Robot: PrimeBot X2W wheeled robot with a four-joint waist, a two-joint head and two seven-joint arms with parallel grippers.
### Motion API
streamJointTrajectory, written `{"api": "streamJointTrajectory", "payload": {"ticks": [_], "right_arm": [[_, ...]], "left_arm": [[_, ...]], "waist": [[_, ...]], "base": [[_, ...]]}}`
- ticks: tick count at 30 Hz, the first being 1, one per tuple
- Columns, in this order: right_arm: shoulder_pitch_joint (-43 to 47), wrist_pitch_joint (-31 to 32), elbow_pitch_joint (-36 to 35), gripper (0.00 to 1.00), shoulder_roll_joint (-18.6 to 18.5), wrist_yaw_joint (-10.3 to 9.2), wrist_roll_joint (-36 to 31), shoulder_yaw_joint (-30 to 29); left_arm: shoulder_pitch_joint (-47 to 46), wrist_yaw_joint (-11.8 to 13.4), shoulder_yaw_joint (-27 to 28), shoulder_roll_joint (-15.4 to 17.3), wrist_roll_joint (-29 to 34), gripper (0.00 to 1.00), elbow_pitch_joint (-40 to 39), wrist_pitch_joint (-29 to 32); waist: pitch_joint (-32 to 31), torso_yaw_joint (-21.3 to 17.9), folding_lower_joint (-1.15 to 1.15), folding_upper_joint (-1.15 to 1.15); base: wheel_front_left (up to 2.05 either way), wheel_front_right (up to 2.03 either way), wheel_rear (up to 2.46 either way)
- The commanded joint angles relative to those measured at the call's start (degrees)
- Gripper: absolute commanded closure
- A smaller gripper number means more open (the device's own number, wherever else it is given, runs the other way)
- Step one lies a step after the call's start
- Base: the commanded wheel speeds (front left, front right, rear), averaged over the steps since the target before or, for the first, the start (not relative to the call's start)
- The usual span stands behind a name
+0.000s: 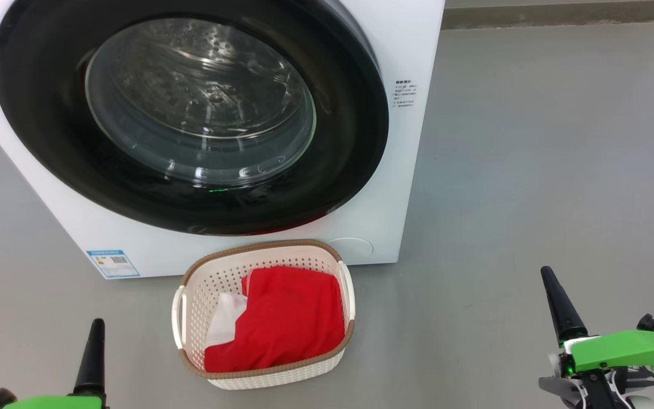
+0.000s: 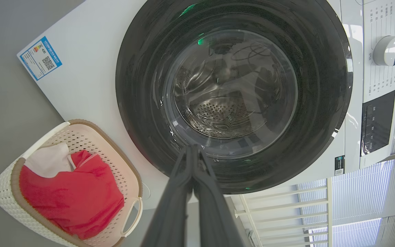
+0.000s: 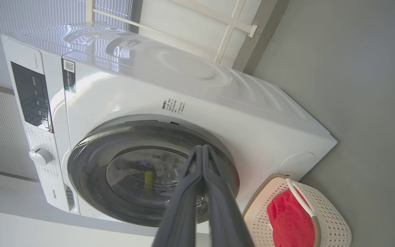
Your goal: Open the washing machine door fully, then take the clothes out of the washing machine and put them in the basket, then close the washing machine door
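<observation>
The white washing machine (image 1: 412, 51) stands ahead with its round black-rimmed door (image 1: 191, 113) lying flat against its front; through the glass the steel drum looks bare. On the floor before it sits the cream basket (image 1: 191, 295) holding the clothes: a red jersey (image 1: 290, 321) and a white cloth piece (image 1: 227, 318). My left gripper (image 1: 97, 326) hangs low at the basket's left, shut and holding nothing. My right gripper (image 1: 548, 275) is well to the basket's right, also shut and holding nothing. Both wrist views look along pressed-together fingers (image 2: 192, 151) (image 3: 202, 149) toward the door (image 2: 233, 92) (image 3: 153, 173).
Grey floor (image 1: 531, 170) spreads around the machine and basket, with wide room to the right. A blue sticker (image 1: 113, 263) marks the washer's lower front corner. The control panel and knob (image 2: 389, 50) sit at the machine's top. White blinds and a pale frame (image 3: 225, 31) stand behind.
</observation>
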Motion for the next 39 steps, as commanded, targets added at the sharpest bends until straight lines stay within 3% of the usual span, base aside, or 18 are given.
{"api": "streamJointTrajectory", "payload": {"ticks": [1,27,39], "right_arm": [[0.0,0.6,-1.8,1.00,0.0,-0.04,2.0,0.1],[1.9,5.0,-2.5,1.00,1.8,-0.08,15.7,-3.8],[1.9,5.2,-2.4,1.00,2.0,-0.08,15.6,-4.0]], "left_arm": [[-2.6,-0.5,1.9,0.7,-1.8,1.00,-0.9,0.6],[-3.6,-0.7,3.7,-0.7,-15.1,1.00,0.8,4.8],[-3.6,-0.7,3.8,-0.7,-15.1,1.00,0.8,4.9]], "waist": [[-0.1,0.0,0.00,0.00],[-1.3,-0.2,0.00,0.00],[-1.3,-0.3,0.00,0.00]], "base": [[0.00,0.00,0.00],[0.00,0.00,0.00],[0.00,0.00,0.00]]}}
